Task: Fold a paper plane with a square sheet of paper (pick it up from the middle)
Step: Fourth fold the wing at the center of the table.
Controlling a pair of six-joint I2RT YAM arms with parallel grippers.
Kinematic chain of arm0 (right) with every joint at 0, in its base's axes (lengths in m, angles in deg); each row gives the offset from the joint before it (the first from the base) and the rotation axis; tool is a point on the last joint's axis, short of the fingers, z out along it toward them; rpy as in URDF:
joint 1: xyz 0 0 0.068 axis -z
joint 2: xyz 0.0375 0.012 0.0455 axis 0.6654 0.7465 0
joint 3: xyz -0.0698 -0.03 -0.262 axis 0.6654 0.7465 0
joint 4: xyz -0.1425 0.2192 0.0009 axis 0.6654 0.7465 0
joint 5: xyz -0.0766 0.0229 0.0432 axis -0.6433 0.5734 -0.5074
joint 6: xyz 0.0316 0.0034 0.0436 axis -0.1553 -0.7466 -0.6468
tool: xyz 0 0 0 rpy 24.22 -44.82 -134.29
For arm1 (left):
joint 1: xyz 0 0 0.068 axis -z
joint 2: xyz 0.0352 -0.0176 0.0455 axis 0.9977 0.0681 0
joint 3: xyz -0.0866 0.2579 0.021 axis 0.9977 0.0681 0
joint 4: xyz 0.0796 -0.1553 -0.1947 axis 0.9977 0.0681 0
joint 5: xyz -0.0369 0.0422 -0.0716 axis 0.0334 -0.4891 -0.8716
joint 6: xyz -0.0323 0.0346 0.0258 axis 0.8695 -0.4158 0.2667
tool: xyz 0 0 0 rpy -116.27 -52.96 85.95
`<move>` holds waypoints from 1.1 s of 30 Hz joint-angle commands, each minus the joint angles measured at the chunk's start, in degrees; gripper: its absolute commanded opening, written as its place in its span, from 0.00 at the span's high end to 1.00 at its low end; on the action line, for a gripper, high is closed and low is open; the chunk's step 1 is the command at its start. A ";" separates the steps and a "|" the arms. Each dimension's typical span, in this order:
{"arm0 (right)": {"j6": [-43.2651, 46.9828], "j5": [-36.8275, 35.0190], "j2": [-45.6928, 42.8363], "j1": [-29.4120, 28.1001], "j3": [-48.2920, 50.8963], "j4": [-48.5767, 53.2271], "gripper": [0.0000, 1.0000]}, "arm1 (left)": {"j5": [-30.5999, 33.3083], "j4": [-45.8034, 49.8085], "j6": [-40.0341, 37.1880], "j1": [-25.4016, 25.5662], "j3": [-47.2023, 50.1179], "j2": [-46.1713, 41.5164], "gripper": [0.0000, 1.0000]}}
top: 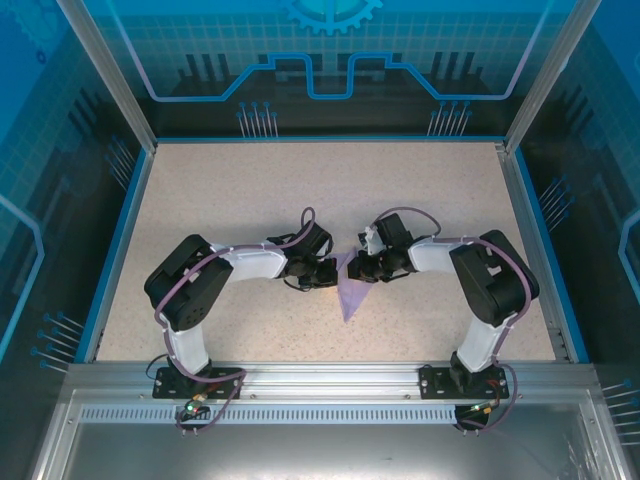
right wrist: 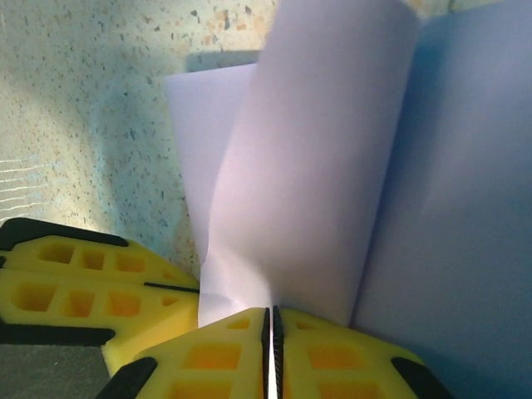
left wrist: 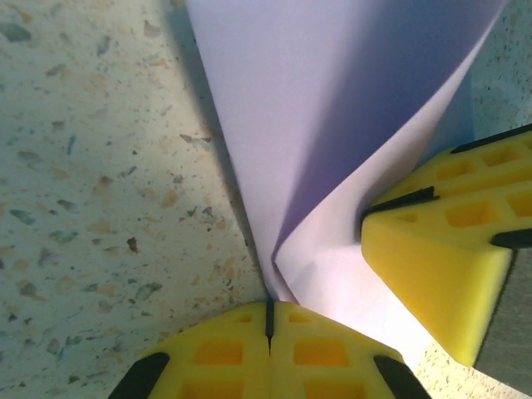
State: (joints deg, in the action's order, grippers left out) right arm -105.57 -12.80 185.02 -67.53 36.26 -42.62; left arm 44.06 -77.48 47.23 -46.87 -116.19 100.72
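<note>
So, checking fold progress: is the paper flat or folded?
Folded: the lilac paper rises in creased, overlapping layers, pinched by left gripper, with right gripper part open around it.

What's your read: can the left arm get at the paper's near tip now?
Probably not yet: the left gripper is shut on the paper, the right gripper part open around it alongside. Nothing blocks the tip, but it must release first.

Tight squeeze here: the paper (left wrist: 332,125) stands up right ahead of the left gripper (left wrist: 268,309), with the right gripper (right wrist: 271,316) jammed in just beside its fingers. Outward of both sets of fingers, bare table (top: 230,190) lies wide open.
</note>
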 commanded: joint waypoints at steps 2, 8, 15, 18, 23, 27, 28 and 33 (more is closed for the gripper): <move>0.22 -1.25 2.28 0.78 -1.47 3.42 0.87 | 3.28 -0.44 -1.39 0.59 -0.36 2.91 1.00; -0.35 -2.19 2.55 0.75 -1.28 4.73 0.87 | 4.12 1.81 -0.42 1.11 -0.73 -1.42 0.95; -1.25 -2.61 3.55 0.78 -0.90 4.99 0.87 | 6.83 5.31 4.36 4.68 0.11 -7.64 0.68; -1.58 -2.71 3.70 0.78 -0.79 4.92 0.87 | 7.78 5.20 8.23 7.08 1.64 -9.35 0.60; -1.98 -2.08 4.08 0.69 -0.63 4.31 0.88 | 8.33 2.38 13.02 10.98 4.24 -9.62 0.58; -1.89 -1.87 4.00 0.69 -0.52 4.29 0.88 | 8.19 0.20 14.49 12.21 5.03 -7.68 0.58; -1.89 -1.91 3.93 0.69 -0.50 4.37 0.88 | 8.33 0.11 14.50 12.42 4.94 -7.26 0.59; -1.82 -1.66 3.71 0.69 -0.10 4.20 0.88 | 8.86 -0.02 14.17 12.67 4.59 -5.91 0.64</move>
State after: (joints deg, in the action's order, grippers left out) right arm -107.12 -12.19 186.20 -67.16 34.90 -41.22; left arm 51.57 -76.43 60.37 -34.59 -111.97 93.75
